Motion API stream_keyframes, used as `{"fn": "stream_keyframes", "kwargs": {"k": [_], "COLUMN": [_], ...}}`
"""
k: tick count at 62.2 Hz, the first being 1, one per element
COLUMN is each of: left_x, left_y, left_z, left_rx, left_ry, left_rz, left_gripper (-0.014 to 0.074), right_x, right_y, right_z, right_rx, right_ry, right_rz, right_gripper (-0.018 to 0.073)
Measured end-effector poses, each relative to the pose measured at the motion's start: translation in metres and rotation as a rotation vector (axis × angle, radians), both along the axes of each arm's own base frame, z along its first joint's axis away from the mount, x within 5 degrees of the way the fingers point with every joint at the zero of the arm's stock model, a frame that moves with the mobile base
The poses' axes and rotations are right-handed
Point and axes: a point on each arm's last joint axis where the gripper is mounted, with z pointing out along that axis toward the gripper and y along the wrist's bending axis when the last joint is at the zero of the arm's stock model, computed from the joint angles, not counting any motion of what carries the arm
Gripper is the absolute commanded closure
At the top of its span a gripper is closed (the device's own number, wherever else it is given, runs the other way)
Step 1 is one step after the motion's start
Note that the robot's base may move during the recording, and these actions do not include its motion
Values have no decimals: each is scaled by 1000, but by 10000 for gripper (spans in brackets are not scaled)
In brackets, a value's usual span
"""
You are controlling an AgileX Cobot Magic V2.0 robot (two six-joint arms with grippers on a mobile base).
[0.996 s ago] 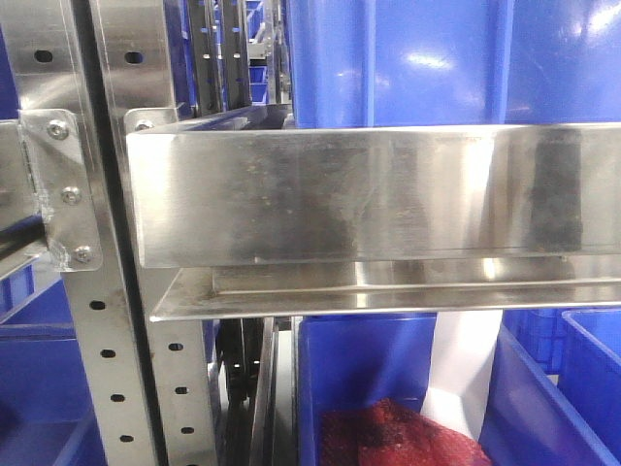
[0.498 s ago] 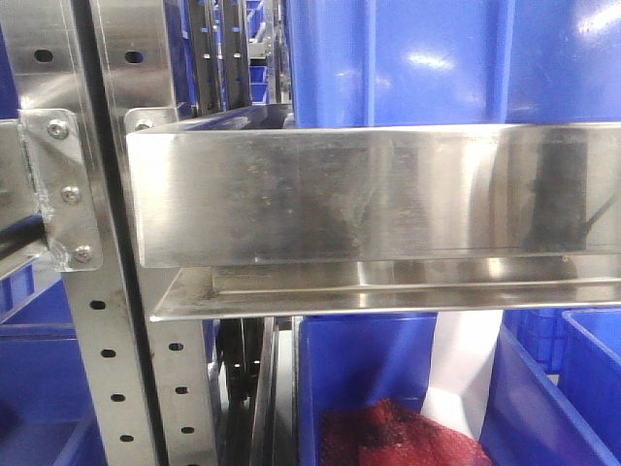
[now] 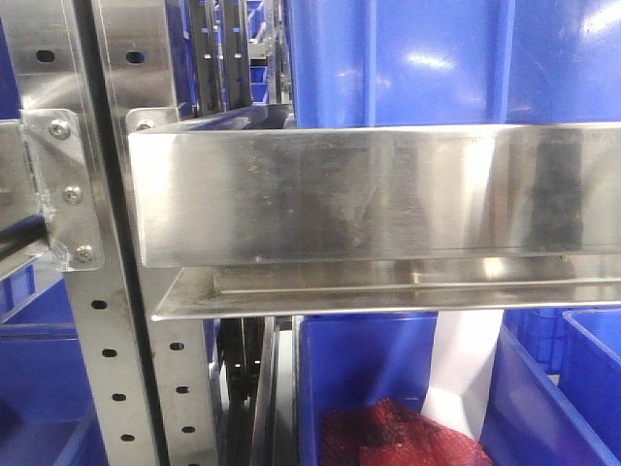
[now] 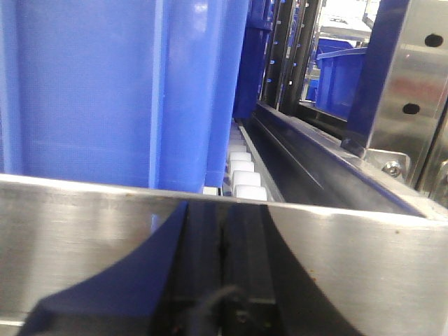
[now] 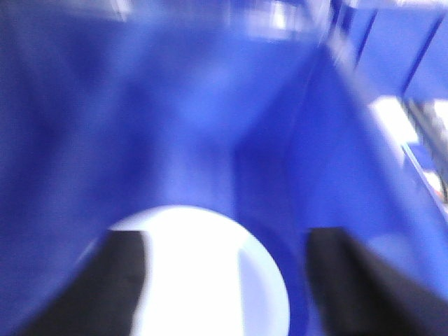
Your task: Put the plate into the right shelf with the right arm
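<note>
The right wrist view is blurred. The white plate lies low inside a blue bin. My right gripper is over it with its two dark fingers wide apart. The left finger overlaps the plate's edge and the right finger is clear of it. The steel shelf fills the front view with its wide front lip. My left gripper shows only as a dark shape against the steel lip, its fingers together with a thin seam between them.
Blue bins stand on the shelf level above. A lower bin holds a red mesh item, with a white shape behind it that I cannot identify. A perforated upright stands at the left. White rollers run beside a blue bin.
The dark reflections on the right part of the shelf lip have shifted a little. Nothing else in the front view has moved.
</note>
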Motion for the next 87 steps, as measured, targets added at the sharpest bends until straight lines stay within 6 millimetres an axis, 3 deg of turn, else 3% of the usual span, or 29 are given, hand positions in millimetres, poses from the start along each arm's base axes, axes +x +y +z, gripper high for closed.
{"fn": "stream_keyframes", "kwargs": {"k": [9, 18, 32, 50, 66, 87], "left_x": [0, 0, 0, 0, 0, 0], "left_y": [0, 0, 0, 0, 0, 0], "left_z": [0, 0, 0, 0, 0, 0], "left_rx": [0, 0, 0, 0, 0, 0], "left_ry": [0, 0, 0, 0, 0, 0], "left_rz": [0, 0, 0, 0, 0, 0], "left_gripper": [643, 643, 643, 643, 643, 643], "right_x": [-44, -89, -152, -221, -253, -253], "right_y": [-12, -24, -39, -57, -66, -66], "right_z": [20, 19, -16, -79, -115, -127], "right_rx": [32, 44, 55, 72, 86, 82], "right_ry": [-74, -122, -196, -277, -336, -320], "right_rz": [3, 7, 35, 51, 51, 51], "right_gripper": [442, 512, 513, 513, 513, 513]}}
